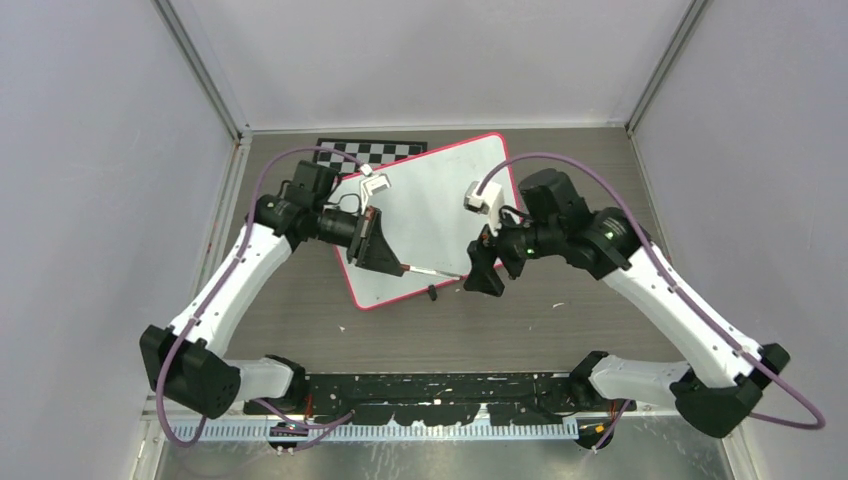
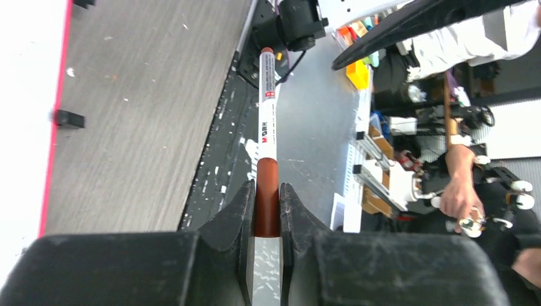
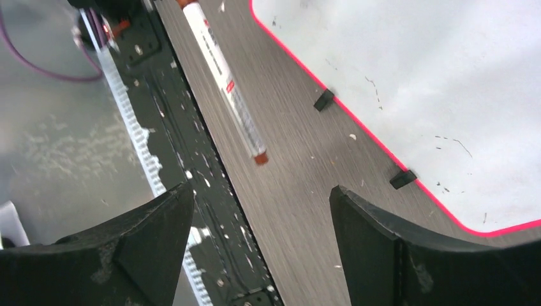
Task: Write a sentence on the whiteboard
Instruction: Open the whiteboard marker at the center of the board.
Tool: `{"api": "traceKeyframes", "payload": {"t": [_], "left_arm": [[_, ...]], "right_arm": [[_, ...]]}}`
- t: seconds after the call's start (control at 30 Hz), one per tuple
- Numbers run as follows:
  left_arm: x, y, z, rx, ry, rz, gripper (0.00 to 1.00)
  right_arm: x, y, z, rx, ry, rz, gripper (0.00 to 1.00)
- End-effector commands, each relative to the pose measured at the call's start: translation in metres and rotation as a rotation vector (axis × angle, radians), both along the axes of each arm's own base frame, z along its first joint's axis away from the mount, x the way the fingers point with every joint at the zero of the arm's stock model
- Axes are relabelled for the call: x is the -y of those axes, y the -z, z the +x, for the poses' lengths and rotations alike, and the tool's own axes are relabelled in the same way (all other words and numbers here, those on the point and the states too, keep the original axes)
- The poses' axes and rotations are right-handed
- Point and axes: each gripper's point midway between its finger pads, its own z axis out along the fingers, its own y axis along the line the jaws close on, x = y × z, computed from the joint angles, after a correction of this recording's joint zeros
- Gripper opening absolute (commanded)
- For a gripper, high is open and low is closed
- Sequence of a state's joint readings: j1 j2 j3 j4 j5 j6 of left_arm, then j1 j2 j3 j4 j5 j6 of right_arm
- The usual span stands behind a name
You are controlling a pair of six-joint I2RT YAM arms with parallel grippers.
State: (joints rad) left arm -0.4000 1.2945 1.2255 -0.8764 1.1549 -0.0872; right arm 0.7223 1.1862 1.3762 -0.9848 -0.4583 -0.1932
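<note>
Left jaws: clamped tight on the marker's (image 2: 267,127) dark-brown end.
Right jaws: spread wide and holding nothing, with the marker's free end just ahead of them.
Marker: in the air along the whiteboard's (image 1: 430,205) near edge, by its clips (image 3: 324,99).
Handling: you likely have a light, stiff, slick barrel, so take it mid-barrel, squarely.
Whiteboard: flat on the table (image 1: 560,320), with no sentence readable.
Containers: a yellow bin and cardboard boxes in the background, off the table.
</note>
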Motion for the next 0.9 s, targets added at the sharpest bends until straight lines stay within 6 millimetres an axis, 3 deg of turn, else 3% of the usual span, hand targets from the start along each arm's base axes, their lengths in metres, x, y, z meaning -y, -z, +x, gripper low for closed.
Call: {"api": "traceKeyframes", "payload": {"t": [0.0, 0.43, 0.7, 0.87], "left_arm": [[-0.019, -0.018, -0.01, 0.162, 0.003, 0.011, 0.0], [-0.04, -0.013, -0.014, 0.199, -0.082, 0.02, 0.0], [-0.034, -0.034, -0.01, 0.224, -0.108, -0.072, 0.0], [-0.025, -0.051, -0.002, 0.235, -0.117, -0.173, 0.0]], "right_arm": [[-0.003, -0.028, -0.003, -0.031, 0.104, 0.169, 0.83], [-0.003, -0.052, 0.008, -0.141, 0.129, 0.323, 0.85], [-0.023, -0.058, 0.008, -0.245, 0.084, 0.417, 0.85], [-0.039, -0.073, 0.012, -0.317, 0.027, 0.484, 0.84]]}}
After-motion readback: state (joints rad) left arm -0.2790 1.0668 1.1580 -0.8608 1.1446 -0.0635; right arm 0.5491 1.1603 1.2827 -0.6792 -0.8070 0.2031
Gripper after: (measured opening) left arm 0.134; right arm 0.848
